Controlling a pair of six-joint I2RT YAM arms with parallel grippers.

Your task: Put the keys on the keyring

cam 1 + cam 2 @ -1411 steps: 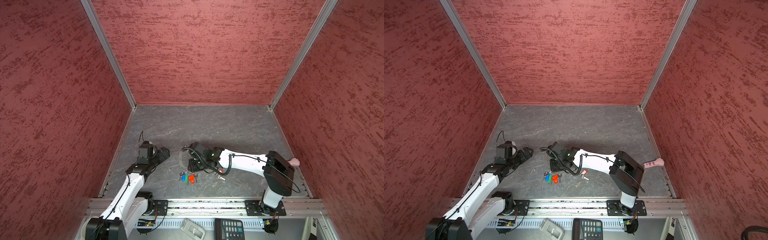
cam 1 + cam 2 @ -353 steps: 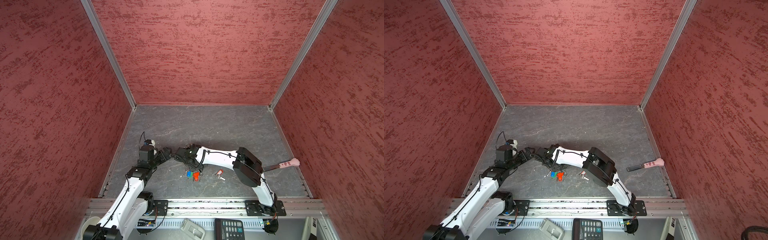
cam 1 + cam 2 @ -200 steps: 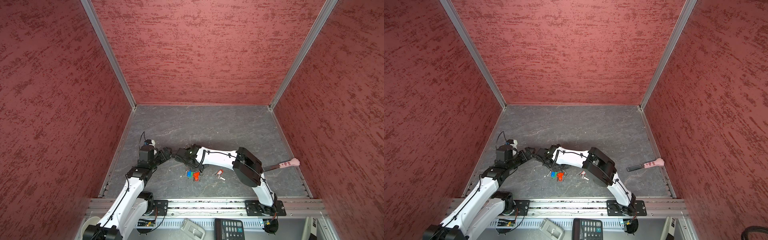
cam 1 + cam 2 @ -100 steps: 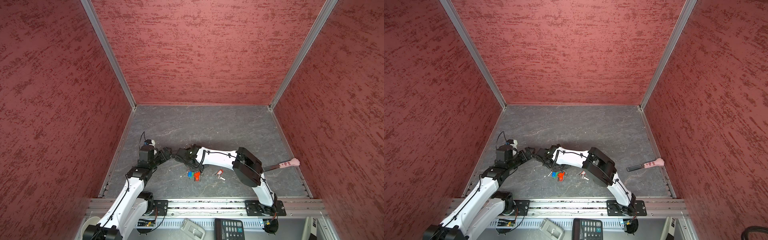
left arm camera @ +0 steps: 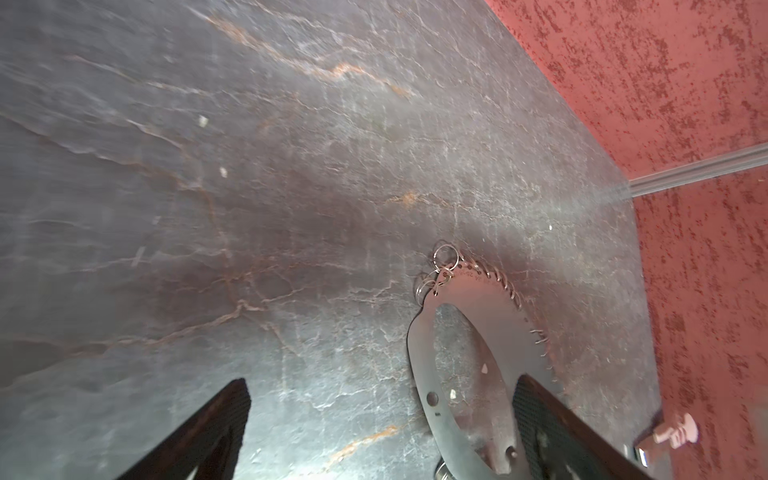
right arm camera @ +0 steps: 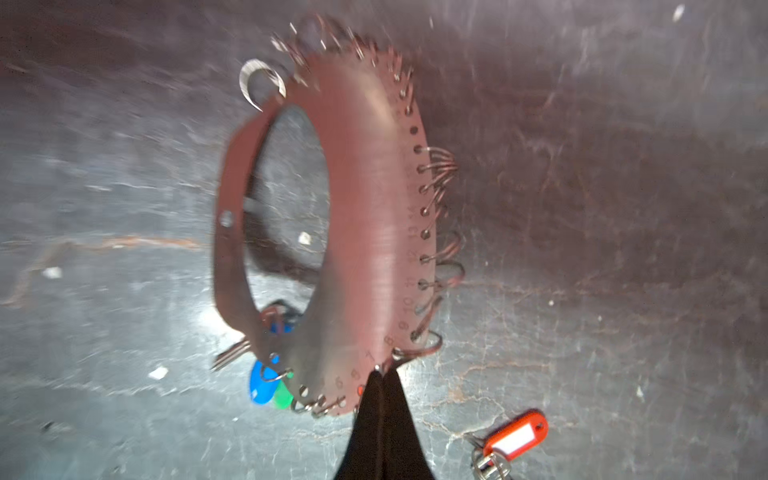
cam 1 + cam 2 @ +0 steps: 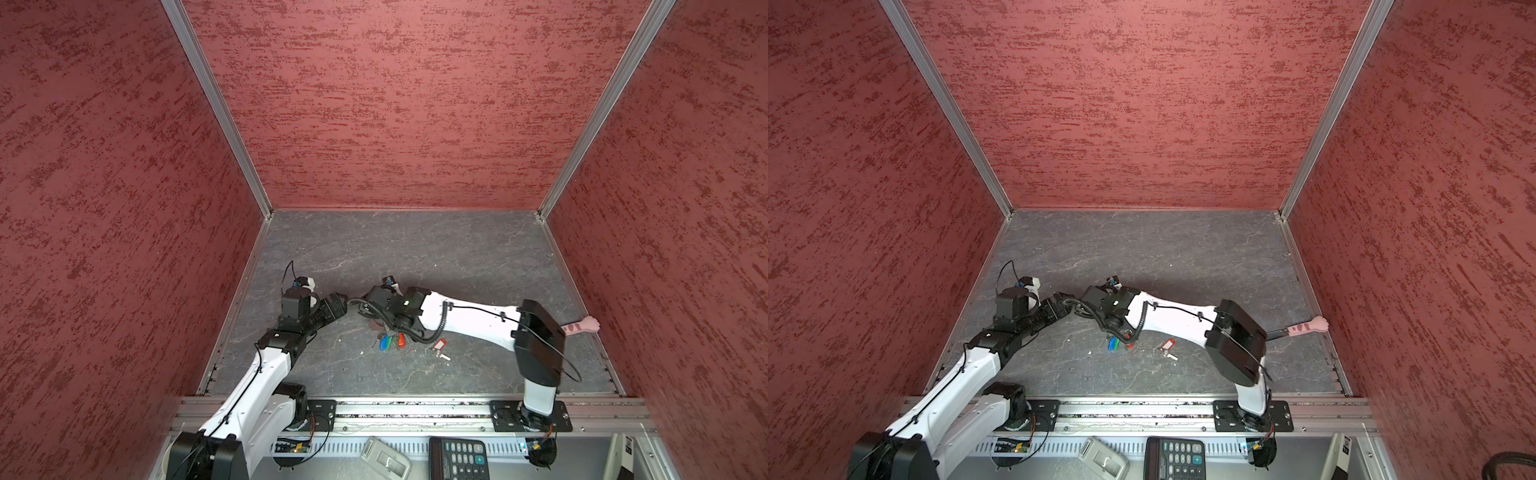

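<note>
Clenched tight over on the right: right pincer [image 6: 376, 376] pinching the rim of the keyring [image 6: 365, 208], a flat oval plate of dull metal with a big hole through the middle, numbered holes along one curved edge and little wire split rings [image 6: 442, 164] bristling out of them. Gripped beside the low stamped numerals, tips squeezed together with only the plate's thin edge between. Held up tilted above the grey slate-look desk [image 7: 415, 249], shadow thrown on the surface underneath. Dangling from the low end, a cluster of small keys [image 7: 388, 343] with blue, green and orange plastic tags, down by the desk just under the right wrist in both top views. Across from it, left pincer [image 5: 380, 380] released, jaws spread wide, short of that same plate; one dark finger [image 5: 552, 424] overlapping the toothed edge in the left wrist view, contact there impossible to call, the other well clear over bare desk. Tip to tip in both top views, the two pincers almost meeting left of the desk's centre. And the loose one: small silver key [image 7: 439, 345] with a red plastic tag and white label, flat on the desk, apart from the plate, near the coloured cluster and close under the right forearm. Off by the right wall, pink cat-paw-handled tool [image 7: 582, 325], well apart from everything.
</note>
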